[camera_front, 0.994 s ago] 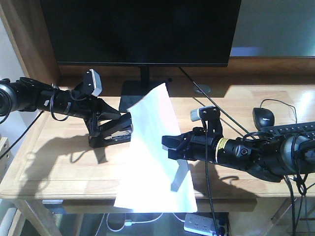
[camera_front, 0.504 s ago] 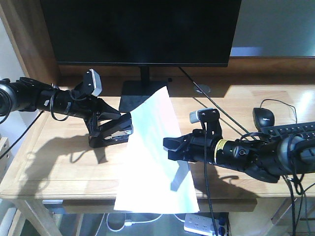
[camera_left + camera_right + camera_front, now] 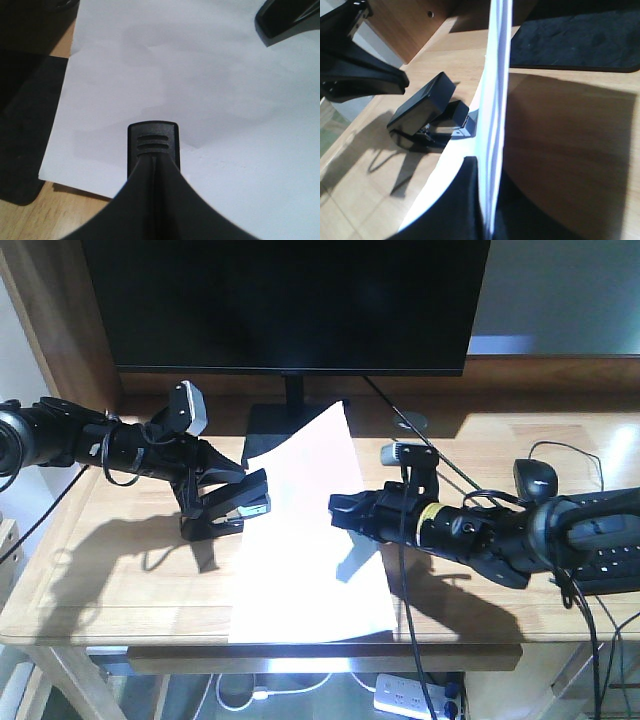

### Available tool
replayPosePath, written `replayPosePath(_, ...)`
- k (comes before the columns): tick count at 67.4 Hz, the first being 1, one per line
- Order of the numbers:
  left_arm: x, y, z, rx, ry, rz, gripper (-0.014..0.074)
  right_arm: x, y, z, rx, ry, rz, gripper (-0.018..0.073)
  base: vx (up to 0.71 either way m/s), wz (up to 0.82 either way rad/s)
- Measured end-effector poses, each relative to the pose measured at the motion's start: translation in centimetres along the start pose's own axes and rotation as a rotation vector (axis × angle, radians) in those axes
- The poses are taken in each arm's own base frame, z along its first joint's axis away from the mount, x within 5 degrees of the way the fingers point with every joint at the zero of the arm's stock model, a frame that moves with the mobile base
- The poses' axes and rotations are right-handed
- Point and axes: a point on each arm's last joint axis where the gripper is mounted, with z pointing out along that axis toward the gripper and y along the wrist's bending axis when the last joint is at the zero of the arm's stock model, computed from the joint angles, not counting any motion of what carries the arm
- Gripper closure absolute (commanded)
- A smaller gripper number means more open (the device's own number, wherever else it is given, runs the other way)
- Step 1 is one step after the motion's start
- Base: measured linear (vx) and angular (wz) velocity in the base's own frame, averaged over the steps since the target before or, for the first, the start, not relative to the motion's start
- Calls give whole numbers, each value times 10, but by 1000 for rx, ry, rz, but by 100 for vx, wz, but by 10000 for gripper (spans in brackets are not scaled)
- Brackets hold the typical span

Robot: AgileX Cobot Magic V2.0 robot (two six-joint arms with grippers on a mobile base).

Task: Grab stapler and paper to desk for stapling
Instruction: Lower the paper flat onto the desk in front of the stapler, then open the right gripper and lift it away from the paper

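Note:
The black stapler [image 3: 226, 514] stands on the wooden desk [image 3: 120, 570] left of centre, with my left gripper [image 3: 236, 497] shut on its rear. In the left wrist view the stapler's ribbed top [image 3: 152, 139] pokes out past the closed left gripper [image 3: 154, 161], over the white paper [image 3: 200, 75]. The paper [image 3: 310, 540] lies tilted at the desk's front edge, its left edge beside the stapler. My right gripper [image 3: 340, 512] is shut on the paper's right side. In the right wrist view the sheets [image 3: 497, 75] run edge-on between the right gripper's fingers [image 3: 489, 202], with the stapler [image 3: 427, 117] to the left.
A large black monitor [image 3: 285, 300] stands at the back on a flat base [image 3: 272, 425]. A black mouse [image 3: 535, 478] and keyboard [image 3: 612, 502] lie at the right with cables. A wooden panel [image 3: 60, 320] rises at the left. A power strip [image 3: 405, 698] lies under the desk.
The right gripper has lowered and drawn back, pulling the paper back onto the desk, still tilted with its far right corner raised. The left arm and stapler have not moved.

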Motion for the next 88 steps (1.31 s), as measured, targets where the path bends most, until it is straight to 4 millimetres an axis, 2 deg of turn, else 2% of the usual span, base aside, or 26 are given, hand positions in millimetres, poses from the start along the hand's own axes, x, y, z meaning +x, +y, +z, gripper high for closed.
replayPosePath(16,0,0,0,0,0,0,603,0,12,27,18,44,-30,543,0,0)
replayPosePath(27,0,0,0,0,0,0,603,-3,11,36,90,75,-45,468,0,0)
replayPosePath(32,0,0,0,0,0,0,603,-5,9,37,113,77,-39,403,0,0)
replayPosePath(50,0,0,0,0,0,0,603,-4,5,36,160,87,-15,33,0,0)
replayPosePath(60,0,0,0,0,0,0,603,-3,3,36,182,100,-14,-90,0,0)
replayPosePath(72,0,0,0,0,0,0,603,-7,1,31,254,136,-63,-108,0,0)
replayPosePath(88,0,0,0,0,0,0,603,-31,6,8,412,178,-147,-86,0,0)
